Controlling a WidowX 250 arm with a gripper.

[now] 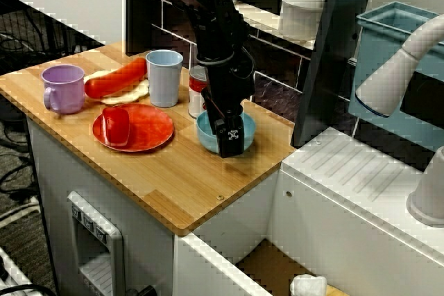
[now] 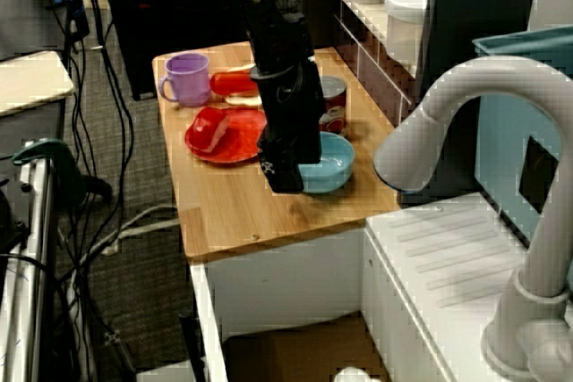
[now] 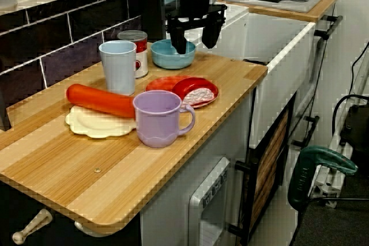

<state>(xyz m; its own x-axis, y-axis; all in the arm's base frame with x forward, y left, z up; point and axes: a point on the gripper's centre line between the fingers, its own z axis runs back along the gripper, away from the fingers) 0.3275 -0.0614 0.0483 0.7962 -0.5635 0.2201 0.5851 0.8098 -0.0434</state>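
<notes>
In the view from the counter's front corner, the gripper (image 1: pixel 231 136) is hanging at the near rim of the blue bowl (image 1: pixel 205 132), which is sitting near the counter's (image 1: pixel 173 185) sink-side end; a skewed pinch there could, I judge, be tipping it. In the view from the sink side, the tin can (image 2: pixel 334 103) is standing just behind the bowl and the red plate (image 2: pixel 235 145) just beside it, crowding sideways moves. In the view along the counter, the fingers (image 3: pixel 179 43) are standing spread, gripping nothing.

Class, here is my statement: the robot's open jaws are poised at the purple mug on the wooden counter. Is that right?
Not quite. The gripper, with its jaws open, is poised at the blue bowl on the wooden counter. The purple mug stands well apart from it. The low view along the counter shows this most clearly.
</notes>
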